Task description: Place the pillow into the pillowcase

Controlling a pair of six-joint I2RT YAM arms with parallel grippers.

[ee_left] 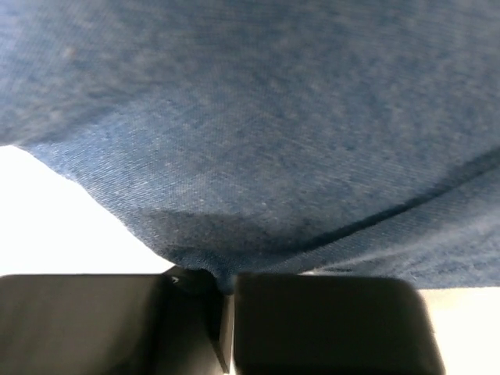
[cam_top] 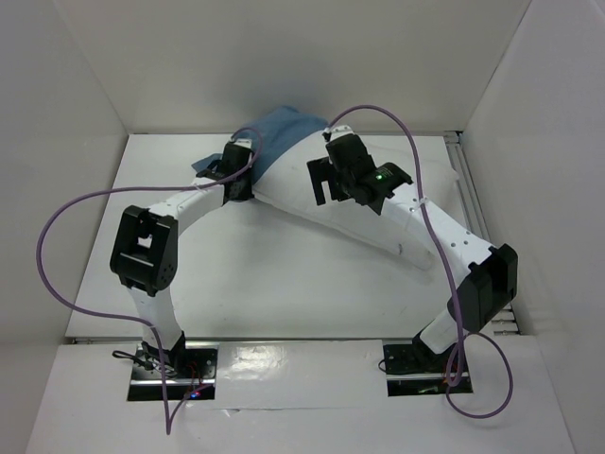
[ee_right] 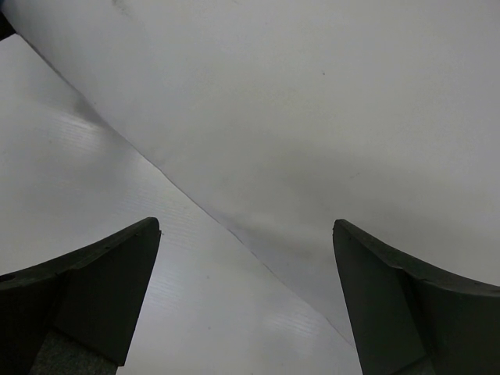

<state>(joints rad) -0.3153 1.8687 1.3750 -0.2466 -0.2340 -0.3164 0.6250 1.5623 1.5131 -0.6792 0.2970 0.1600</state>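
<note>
The left end effector (ee_left: 225,285) pinches the edge of the limp, light pillowcase (ee_left: 258,141) at the pillow's (ee_right: 351,109) far end, while the right end effector (ee_right: 246,234) hangs spread above that soft, squashy pillow, probably best gripped by a corner

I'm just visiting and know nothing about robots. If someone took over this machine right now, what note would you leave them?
Left hand: shut, pinching an edge of the blue pillowcase.
Right hand: open and empty, hovering over the white pillow.
The pillow lies slantwise on the table, with the pillowcase bunched at its far end.
Done: pillowcase gripped.
Left: get the pillow inside; most of it is bare.
</note>
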